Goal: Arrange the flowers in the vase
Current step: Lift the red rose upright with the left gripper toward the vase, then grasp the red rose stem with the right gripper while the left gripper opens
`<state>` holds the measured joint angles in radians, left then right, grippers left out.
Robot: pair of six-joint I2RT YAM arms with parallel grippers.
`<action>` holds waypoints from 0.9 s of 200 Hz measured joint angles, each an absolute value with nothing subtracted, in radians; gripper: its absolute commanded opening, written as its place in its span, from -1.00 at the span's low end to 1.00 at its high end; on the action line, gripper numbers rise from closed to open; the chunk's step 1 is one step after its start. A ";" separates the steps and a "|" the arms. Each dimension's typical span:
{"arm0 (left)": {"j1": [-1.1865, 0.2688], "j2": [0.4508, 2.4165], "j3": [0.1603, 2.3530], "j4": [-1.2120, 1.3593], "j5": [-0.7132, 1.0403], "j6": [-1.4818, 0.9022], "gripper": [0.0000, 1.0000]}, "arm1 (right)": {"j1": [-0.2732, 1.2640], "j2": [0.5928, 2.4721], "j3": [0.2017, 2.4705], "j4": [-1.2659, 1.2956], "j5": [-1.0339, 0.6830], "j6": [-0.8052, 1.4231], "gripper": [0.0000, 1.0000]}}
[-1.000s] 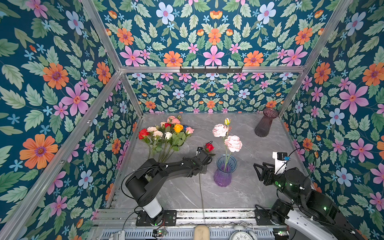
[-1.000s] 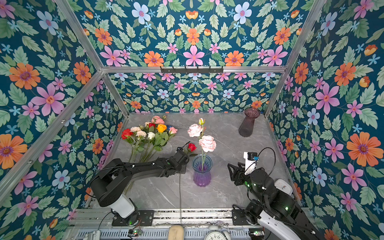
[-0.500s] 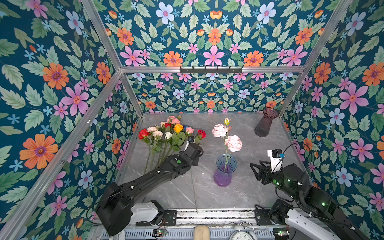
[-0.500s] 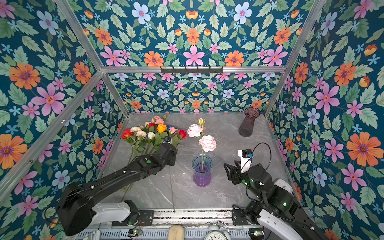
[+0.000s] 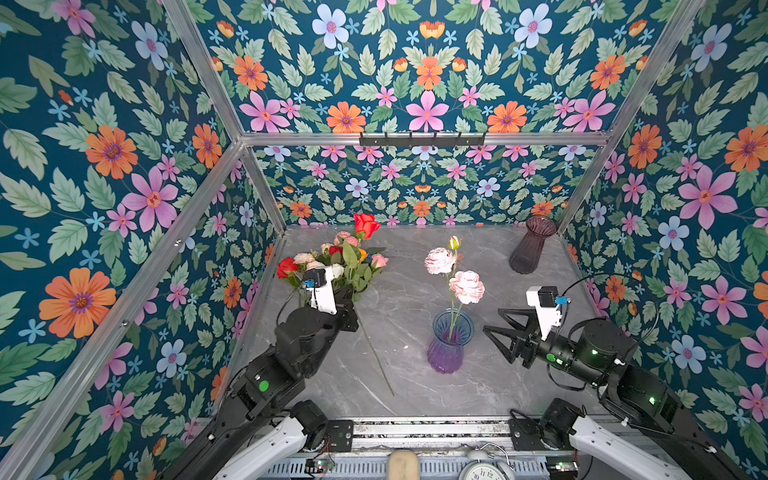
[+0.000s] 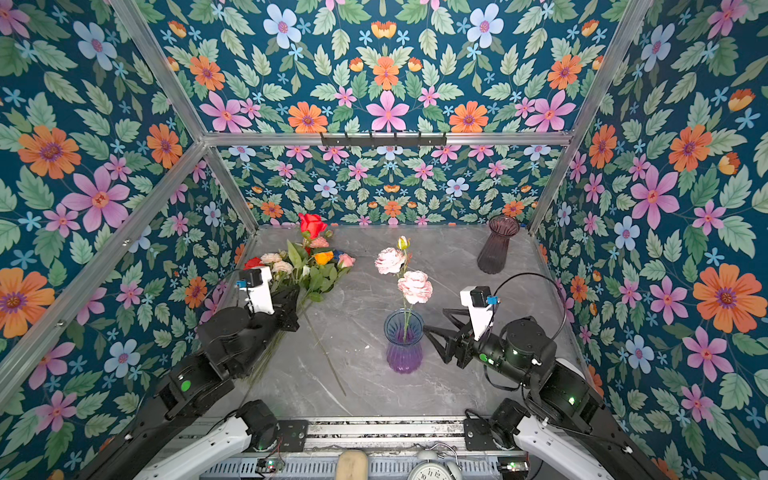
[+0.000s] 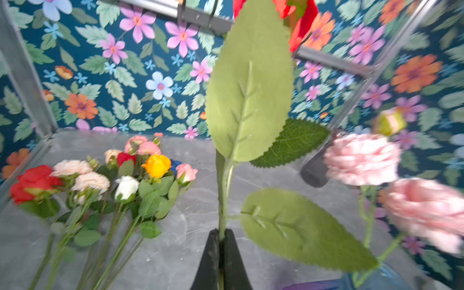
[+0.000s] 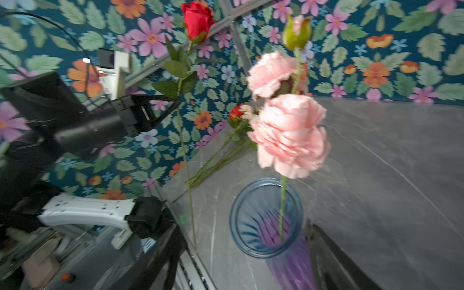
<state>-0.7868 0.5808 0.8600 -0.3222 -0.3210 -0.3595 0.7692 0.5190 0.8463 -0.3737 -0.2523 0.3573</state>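
Here, left jaws pinch a wiry-stemmed red rose [image 5: 366, 225]; right jaws gape wide, three o'clock of the ribbed vase [image 5: 445, 354].

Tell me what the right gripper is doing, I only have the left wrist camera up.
Observer: The right gripper is open, its jaws pointing at the blue-purple vase from close by.
Operator: How much stem hangs below my grip?
Observer: A long stretch. The red rose stem runs from the left gripper down nearly to the table; whether it touches, I cannot tell.
Operator: Is the vase mouth crowded?
Observer: No, only the pink flowers stand in it, on a single stem.
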 measured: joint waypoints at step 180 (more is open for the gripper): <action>-0.787 0.525 0.730 0.124 0.303 -0.418 -1.00 | 1.061 1.272 1.287 -0.331 -0.364 0.233 -0.25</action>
